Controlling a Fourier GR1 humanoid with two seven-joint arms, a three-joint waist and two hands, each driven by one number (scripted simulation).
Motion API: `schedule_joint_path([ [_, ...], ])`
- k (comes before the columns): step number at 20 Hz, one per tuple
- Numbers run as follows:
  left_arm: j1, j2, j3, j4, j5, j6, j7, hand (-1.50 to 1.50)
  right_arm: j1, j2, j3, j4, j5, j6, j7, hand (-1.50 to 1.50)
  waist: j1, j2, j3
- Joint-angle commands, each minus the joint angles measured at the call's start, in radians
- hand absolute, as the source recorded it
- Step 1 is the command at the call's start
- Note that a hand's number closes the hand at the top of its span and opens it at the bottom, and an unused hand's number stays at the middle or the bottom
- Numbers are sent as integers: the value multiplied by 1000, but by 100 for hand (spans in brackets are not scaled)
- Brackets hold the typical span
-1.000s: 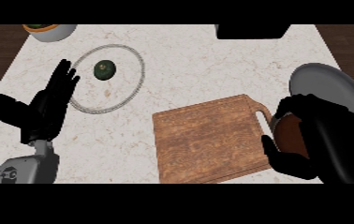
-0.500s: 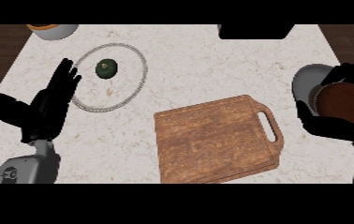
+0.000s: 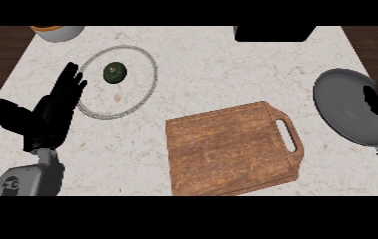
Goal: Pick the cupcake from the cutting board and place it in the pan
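Resting at nine o'clock, the robot's black left hand stood with its fingers straight and relaxed, pointing up toward twelve, holding nothing, its grey forearm coming in from the seven o'clock corner. Just beside its fingertips, toward one o'clock from the hand, lay a round clear glass plate with a dark green vegetable lying on it, flat on the pale marbled counter.

Only a small black part of the right hand showed at the three o'clock edge, over the round grey pan; whether its fingers were curled or straight could not be told. The cupcake could not be seen anywhere in the head view; whether that hand hid it could not be told.

Toward five o'clock of the middle lay the brown wooden cutting board, its slotted handle turned toward the pan, near it but apart. At eleven o'clock a pale bowl with an orange rim was cut by the top edge, and at one o'clock a black boxy object sat at the counter's far edge.
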Motion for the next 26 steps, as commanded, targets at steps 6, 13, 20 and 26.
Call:
schedule_joint_path([
  [6,7,-40,-26,29,-29,12,-57,0,-126,-142,-77,604,-71,-228,-348,150,13,6,1],
  [13,-41,-66,-56,39,-48,32,-17,0,-252,-135,-41,974,-12,-429,-457,150,22,11,2],
  [20,-60,-20,-10,-13,-11,19,49,0,-296,-199,-100,1211,-28,-350,-337,-150,31,12,3],
  [26,-50,-31,-18,21,-12,1,3,0,-324,-257,-148,1330,-89,-336,-507,-150,32,15,4],
])
